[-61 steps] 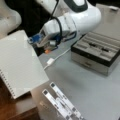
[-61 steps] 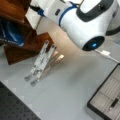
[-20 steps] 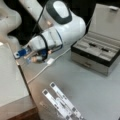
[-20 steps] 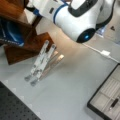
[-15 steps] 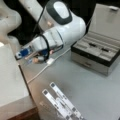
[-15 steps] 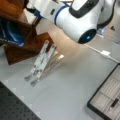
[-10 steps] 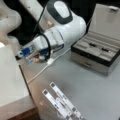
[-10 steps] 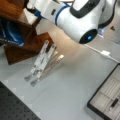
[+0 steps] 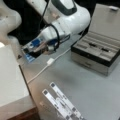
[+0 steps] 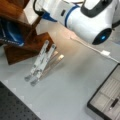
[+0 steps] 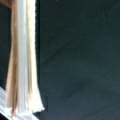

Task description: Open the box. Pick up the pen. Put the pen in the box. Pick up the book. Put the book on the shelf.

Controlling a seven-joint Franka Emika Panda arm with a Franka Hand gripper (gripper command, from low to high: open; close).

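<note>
Grey table [image 9: 95, 95] lies bare beside the open box [image 9: 100, 53]; end effector [image 9: 30, 51] open.

Both front views look down, sharing the box [image 9: 100, 53]; wrist view close.

My arm [image 9: 67, 17] has glossy white rounded link housings with dark joint seams. A blue band and a glowing blue indicator mark one link [image 10: 82, 17]; a black cable [image 9: 56, 32] loops at the wrist, beside a blue plate.
</note>
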